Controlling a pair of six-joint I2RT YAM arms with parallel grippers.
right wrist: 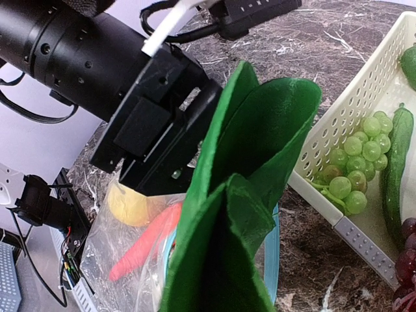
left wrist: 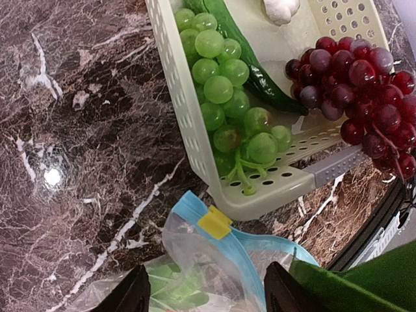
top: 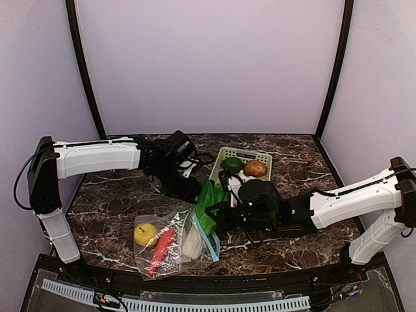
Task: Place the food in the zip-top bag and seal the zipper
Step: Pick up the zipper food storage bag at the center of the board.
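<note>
While right gripper (top: 224, 214) clenches leafy green (top: 207, 207), clear teal-edged zip-top bag (top: 175, 263) at seven o'clock, yellow apple inside, left gripper (left wrist: 205, 289) splayed.

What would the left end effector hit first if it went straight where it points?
Likely the zipper of the zip-top bag, just ahead; the basket lies beyond, though depth is unclear.

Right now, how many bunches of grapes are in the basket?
2. A green bunch lies along the left wall of the basket in the left wrist view, beside a long green vegetable; a purple bunch sits toward its right side. More may be hidden.
</note>
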